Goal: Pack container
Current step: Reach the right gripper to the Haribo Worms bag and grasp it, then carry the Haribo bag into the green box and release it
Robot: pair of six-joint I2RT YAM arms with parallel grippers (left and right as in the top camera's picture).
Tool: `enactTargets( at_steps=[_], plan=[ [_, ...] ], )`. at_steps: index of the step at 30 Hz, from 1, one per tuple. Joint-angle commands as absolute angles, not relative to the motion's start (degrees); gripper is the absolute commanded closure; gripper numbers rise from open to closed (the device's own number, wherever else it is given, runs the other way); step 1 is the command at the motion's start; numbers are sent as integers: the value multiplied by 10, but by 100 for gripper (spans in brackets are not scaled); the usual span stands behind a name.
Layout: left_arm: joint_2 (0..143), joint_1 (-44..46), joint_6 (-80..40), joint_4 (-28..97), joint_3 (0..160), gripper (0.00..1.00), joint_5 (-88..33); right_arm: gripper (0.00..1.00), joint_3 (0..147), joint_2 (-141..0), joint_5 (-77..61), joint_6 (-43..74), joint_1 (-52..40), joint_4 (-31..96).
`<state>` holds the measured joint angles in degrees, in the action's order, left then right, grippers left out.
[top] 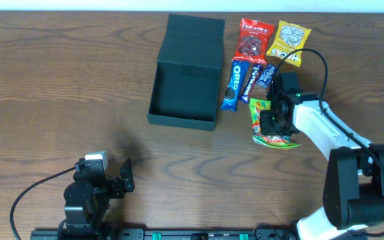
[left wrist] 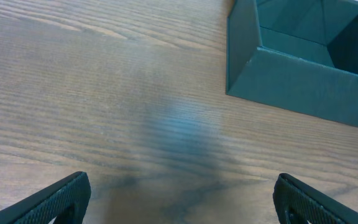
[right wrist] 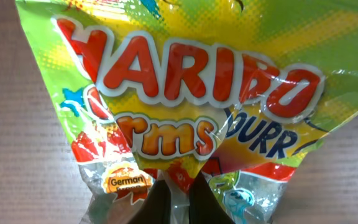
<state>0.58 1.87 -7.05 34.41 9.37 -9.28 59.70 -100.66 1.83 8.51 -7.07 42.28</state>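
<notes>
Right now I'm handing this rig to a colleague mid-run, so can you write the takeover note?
Left gripper: open, empty, low over the bare table near the container's corner.
Right gripper: shut on the Haribo bag, right of the container.
Container: lid flipped back, nothing inside.
Done: bag grasped only.
Left: put the Haribo bag in, then the Oreo pack and the other packets beside the container.

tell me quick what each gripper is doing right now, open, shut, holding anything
Left gripper: open, holding nothing.
Right gripper: shut on the green and yellow crinkly plastic Haribo gummy bag.
</notes>
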Motion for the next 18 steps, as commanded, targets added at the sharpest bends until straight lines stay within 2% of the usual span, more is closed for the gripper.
enactTargets(
  at_steps=[1, 5, 9, 14, 18],
  plan=[
    [2, 15, -68, 342, 90, 5, -101, 99, 648, -1003, 15, 96, -67, 468],
    [2, 15, -68, 342, 90, 5, -101, 99, 716, -966, 15, 133, -72, 536],
    [2, 15, -68, 342, 90, 5, -101, 98, 763, -905, 1, 139, -105, 542],
    [2, 15, -68, 342, 90, 5, -101, 99, 778, -843, 2, 249, -203, 440],
    [2, 15, -69, 342, 90, 5, -101, 99, 778, -871, 1, 324, -284, 339]
  ],
)
